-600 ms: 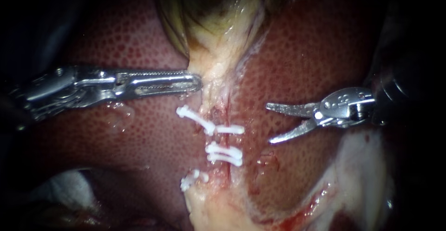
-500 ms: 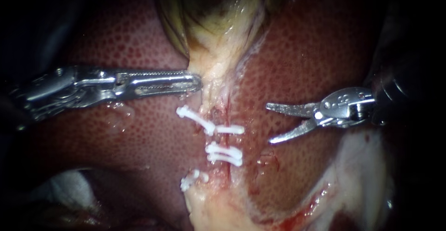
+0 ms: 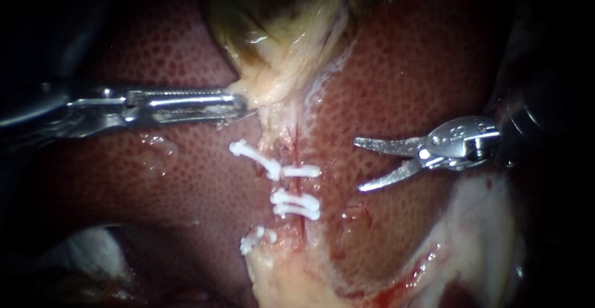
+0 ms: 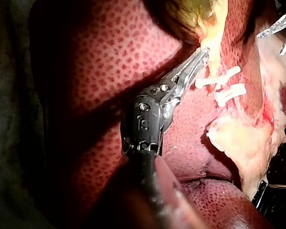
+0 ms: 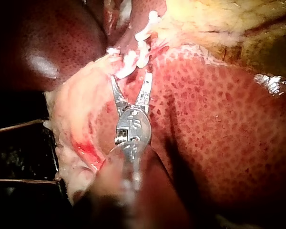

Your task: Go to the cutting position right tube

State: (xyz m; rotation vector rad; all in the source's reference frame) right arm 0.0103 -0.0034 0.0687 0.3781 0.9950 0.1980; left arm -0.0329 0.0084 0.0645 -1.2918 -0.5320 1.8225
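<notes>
- Liver (image 3: 396,85): mottled red and fills most of the endoscope view. Its outer edges on both sides drop into black, nothing readable there.
- Gallbladder (image 3: 279,23): yellow-green, at the far centre, top cut off by the view edge. It narrows to a pale neck running toward the near side.
- Pale tissue (image 3: 477,233): a ragged whitish band with red smears at near right, partly cut off by the view edge.
- Left instrument (image 3: 235,101): comes in from the left, with the shaft end lost in shadow. Jaws pressed together, pinching the pale lower end of the gallbladder. The very tips are buried in that tissue, so the bite depth is not visible. The left wrist view shows the same, jaw tips against the pale neck.
- Right instrument (image 3: 358,164): comes in from the right, shaft swallowed by dark. Jaws spread wide, holding nothing, over bare liver, tips pointing left.
- Right tube (image 3: 300,187): a thin reddish strand in the centre strip, running far to near below the gallbladder neck. It is hard to separate from the pale tissue around it. It sits left of the right instrument's tips, clearly apart and not between the jaws.
- Clips, all white:
  - A single one (image 3: 302,171) crosses the right tube.
  - A pair (image 3: 297,204) sits just nearer on the same tube.
  - A slanted one (image 3: 251,158) lies to the left.
  - Another (image 3: 254,241) lies near left, half sunk in tissue.
- Right wrist view: the clips lie just ahead of the open jaws, and contact cannot be told.
</notes>
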